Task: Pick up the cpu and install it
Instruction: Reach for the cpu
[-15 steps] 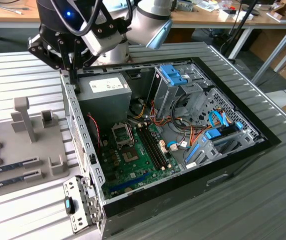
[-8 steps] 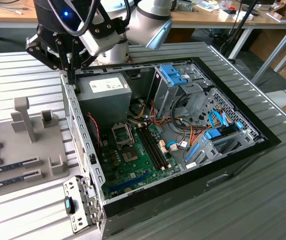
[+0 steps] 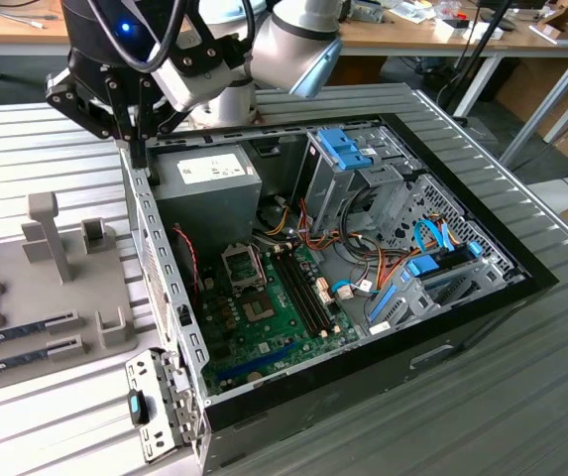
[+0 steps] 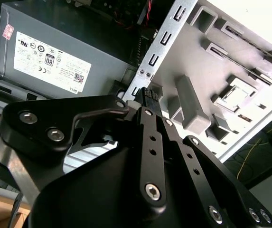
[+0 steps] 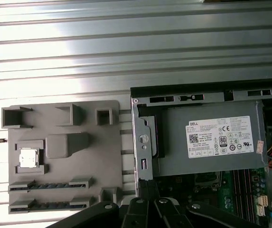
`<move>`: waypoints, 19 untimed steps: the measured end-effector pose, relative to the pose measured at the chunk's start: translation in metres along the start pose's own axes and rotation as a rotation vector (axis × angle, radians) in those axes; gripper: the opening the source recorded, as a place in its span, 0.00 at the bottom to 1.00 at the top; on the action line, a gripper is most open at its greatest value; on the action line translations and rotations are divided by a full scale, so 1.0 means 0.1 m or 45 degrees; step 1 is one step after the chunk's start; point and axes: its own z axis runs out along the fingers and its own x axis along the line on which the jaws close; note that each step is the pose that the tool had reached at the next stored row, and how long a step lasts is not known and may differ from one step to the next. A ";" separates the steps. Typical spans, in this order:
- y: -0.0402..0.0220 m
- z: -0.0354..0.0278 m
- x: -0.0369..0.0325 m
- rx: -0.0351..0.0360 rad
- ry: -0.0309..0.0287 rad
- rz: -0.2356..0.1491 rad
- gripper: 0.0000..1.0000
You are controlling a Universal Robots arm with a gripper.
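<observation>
As the task stands: nothing done yet; the cpu is neither lifted nor installed.
Place of the cpu: a square pocket of the grey holder tray, beside the computer case.
State of the gripper: fingers closed together, empty, above the case's edge near the power supply, well apart from the cpu.
Rest of the holder tray: memory sticks in slots.
Inside the computer case: the green board; its socket appears unfilled.

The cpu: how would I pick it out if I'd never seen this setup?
In the first wrist view, find the grey tray beside the open computer case. The cpu sits in a square pocket there, near two long memory sticks; it alone is small, square and shiny silver.
</observation>
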 end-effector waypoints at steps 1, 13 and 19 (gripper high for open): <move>-0.001 0.000 0.008 0.0001 0.0000 0.000 0.11; -0.005 0.001 0.064 0.0001 0.0001 0.000 0.11; -0.007 0.001 0.089 0.0000 0.0000 0.000 0.11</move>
